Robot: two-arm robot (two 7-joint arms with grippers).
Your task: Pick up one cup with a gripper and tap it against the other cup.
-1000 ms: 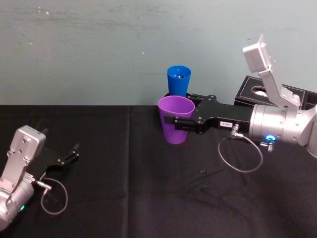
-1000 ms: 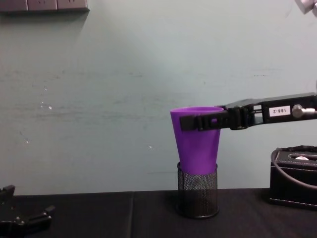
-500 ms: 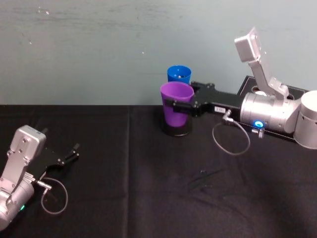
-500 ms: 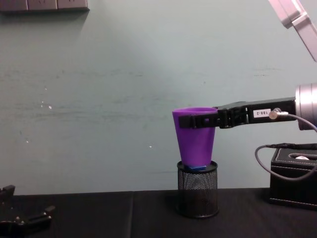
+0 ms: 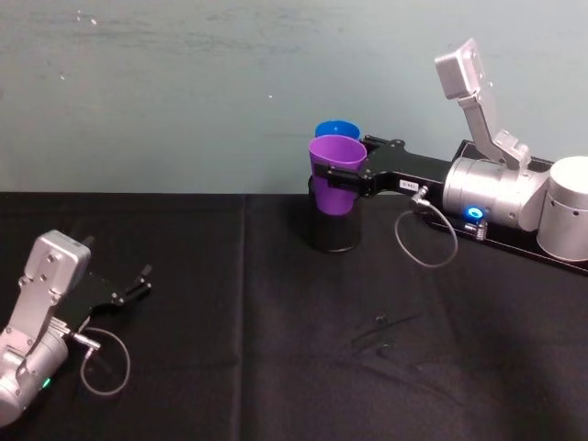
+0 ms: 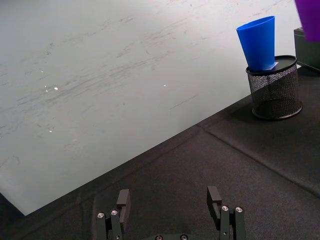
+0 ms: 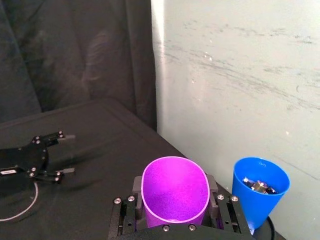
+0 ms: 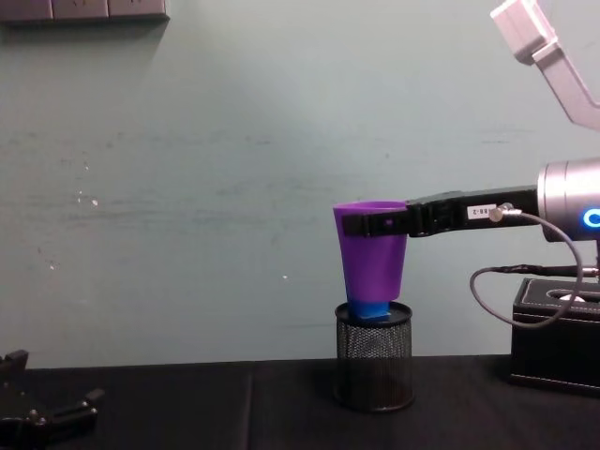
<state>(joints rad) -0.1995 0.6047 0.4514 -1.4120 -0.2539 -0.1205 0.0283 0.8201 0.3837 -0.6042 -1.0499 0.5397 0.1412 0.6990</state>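
Pickup done, the right hand point(image 5: 338, 176) is clamping the purple cup point(image 5: 331, 197) just beside the blue cup point(image 7: 259, 200), tap apparently pending; the left hand point(image 5: 136, 283) is idling open.

A black wire-mesh pen holder point(image 8: 373, 366) stands upright on the black tablecloth point(image 5: 276, 349), near the far edge by the scuffed pale green wall point(image 8: 187, 187); a black box point(image 8: 558, 352) sits to its right, apart from it; a crease point(image 5: 243, 303) runs down the cloth; wall sockets point(image 8: 84, 9) show high up; a dark curtain point(image 7: 75, 55) hangs beside the wall.
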